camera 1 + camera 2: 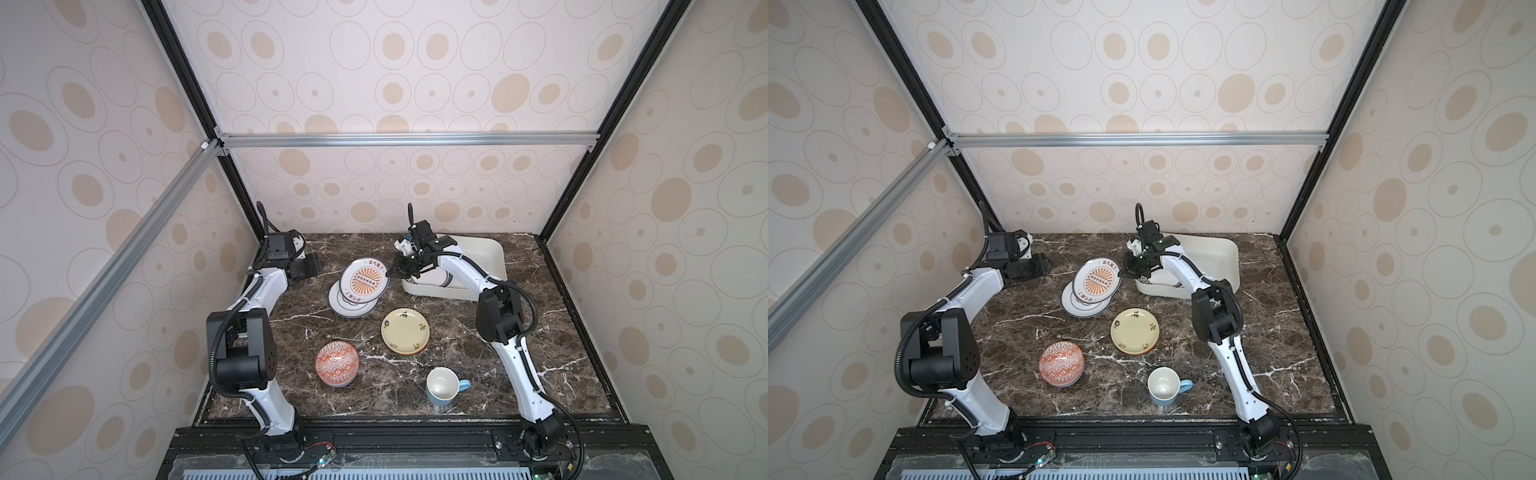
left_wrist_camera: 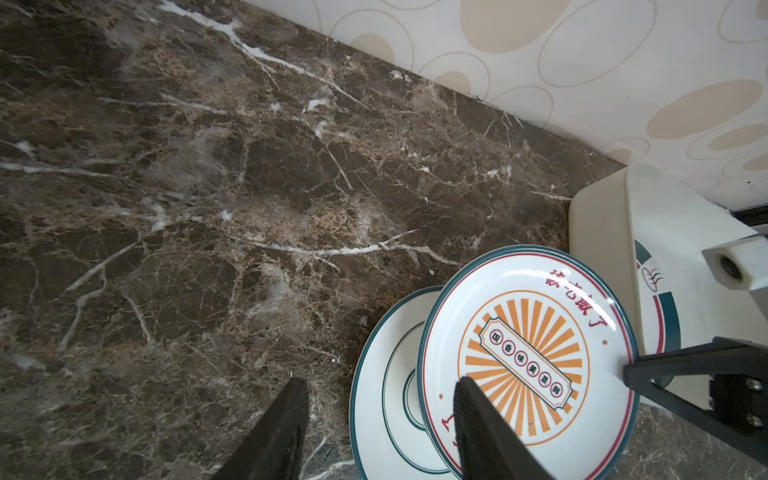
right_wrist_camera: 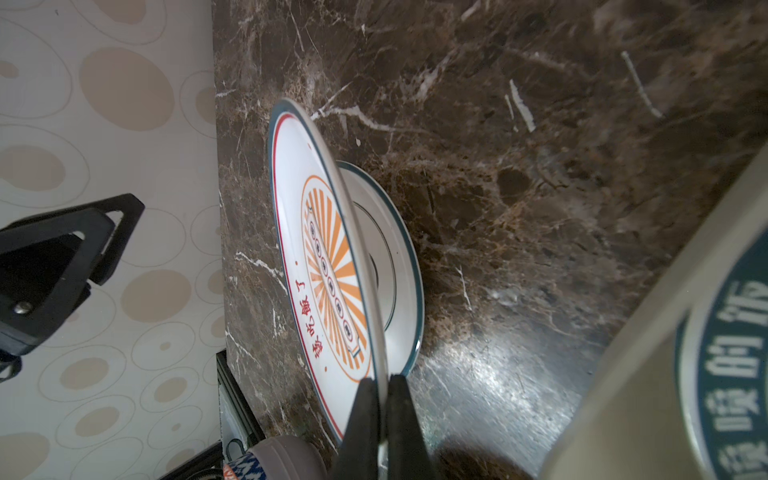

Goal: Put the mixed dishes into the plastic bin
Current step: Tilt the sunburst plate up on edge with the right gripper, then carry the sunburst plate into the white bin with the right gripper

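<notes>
My right gripper (image 1: 390,273) (image 3: 382,378) is shut on the rim of a white plate with an orange sunburst (image 1: 364,279) (image 2: 528,361), holding it tilted over a second white plate (image 1: 349,307) on the table. The off-white plastic bin (image 1: 494,253) (image 1: 1229,257) stands at the back right, with a dark-green lettered plate (image 3: 727,374) inside. My left gripper (image 1: 305,266) (image 2: 381,382) hangs open at the back left, holding nothing. On the table sit a cream-yellow plate (image 1: 405,330), a red-orange patterned bowl (image 1: 336,363) and a light-blue mug (image 1: 442,386).
The dark marble table (image 1: 457,361) is enclosed by patterned walls on three sides, with black frame posts (image 1: 552,216) at the back corners. The right arm's elbow (image 1: 498,316) stands in front of the bin.
</notes>
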`<state>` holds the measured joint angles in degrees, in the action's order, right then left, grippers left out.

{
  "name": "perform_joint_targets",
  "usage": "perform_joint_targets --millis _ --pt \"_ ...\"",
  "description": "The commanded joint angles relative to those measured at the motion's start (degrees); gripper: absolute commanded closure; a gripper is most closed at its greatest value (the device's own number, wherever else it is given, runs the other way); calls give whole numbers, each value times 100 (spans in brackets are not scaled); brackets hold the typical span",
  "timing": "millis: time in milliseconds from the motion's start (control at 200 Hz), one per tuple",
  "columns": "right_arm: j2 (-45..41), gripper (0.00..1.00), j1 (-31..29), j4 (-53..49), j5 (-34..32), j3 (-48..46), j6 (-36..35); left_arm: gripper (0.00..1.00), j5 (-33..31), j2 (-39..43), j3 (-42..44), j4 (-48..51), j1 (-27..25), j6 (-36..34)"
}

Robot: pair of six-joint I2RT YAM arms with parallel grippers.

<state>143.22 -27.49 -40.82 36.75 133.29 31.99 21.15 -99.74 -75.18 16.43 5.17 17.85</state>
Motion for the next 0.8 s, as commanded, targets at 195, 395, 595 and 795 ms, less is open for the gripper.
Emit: perform_joint_targets --millis 195,395,595,795 --pt "-925 100 613 55 203 -90 -86 40 148 122 -67 54 59 18" --pt "-1455 100 1230 -59 -8 -753 -423 37 530 104 -108 -28 54 152" --pt "-1936 100 1732 -46 -212 -1526 -700 34 1005 183 -184 -185 -249 369" --pt "-2177 100 2016 177 -265 -2228 -781 34 914 68 -665 -23 -942 387"
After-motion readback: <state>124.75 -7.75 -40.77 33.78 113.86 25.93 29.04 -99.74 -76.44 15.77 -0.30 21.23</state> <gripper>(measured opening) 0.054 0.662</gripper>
